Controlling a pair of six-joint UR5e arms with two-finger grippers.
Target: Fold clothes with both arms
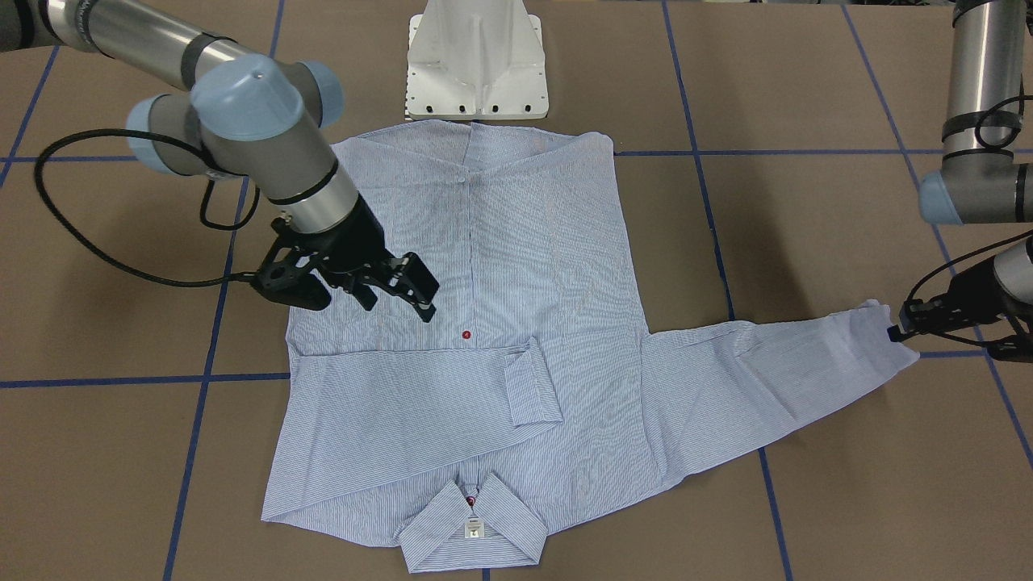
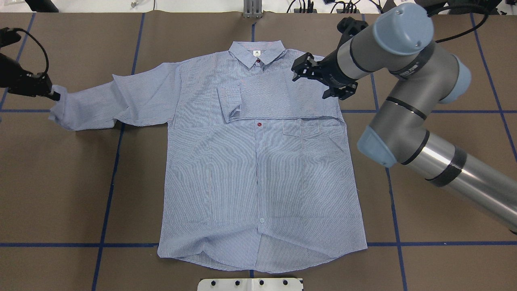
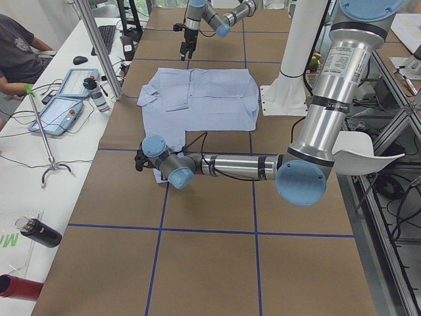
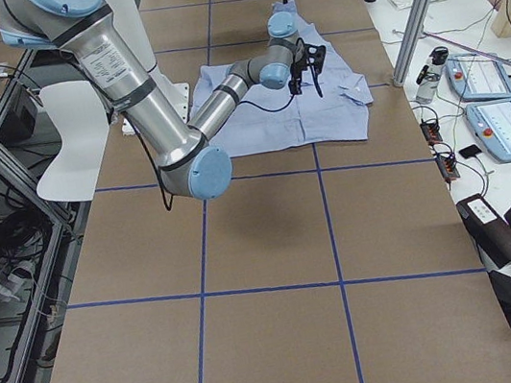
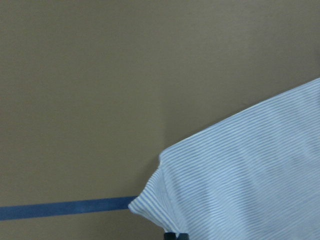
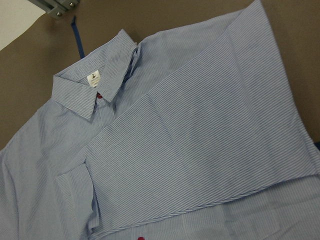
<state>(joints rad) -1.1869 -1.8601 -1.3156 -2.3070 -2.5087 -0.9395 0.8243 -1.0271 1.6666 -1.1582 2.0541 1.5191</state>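
Note:
The light-blue striped shirt [image 2: 258, 169] lies flat, front up, collar [image 2: 257, 52] at the far side. One sleeve [image 2: 274, 99] is folded across the chest. The other sleeve [image 2: 121, 101] stretches out sideways. My left gripper [image 2: 54, 96] is shut on that sleeve's cuff [image 1: 884, 347], and the cuff shows low in the left wrist view [image 5: 240, 185]. My right gripper [image 2: 310, 86] is open and empty, hovering just over the folded sleeve near the shoulder; it also shows in the front view [image 1: 399, 300]. The right wrist view shows the folded sleeve [image 6: 200, 150] and collar, no fingers.
The white pedestal base [image 1: 476, 64] stands at the shirt's hem edge. Blue tape lines [image 2: 109, 194] cross the brown table. A side bench with tablets [image 3: 59, 105] and bottles runs along the far side, with a seated person [image 3: 16, 52].

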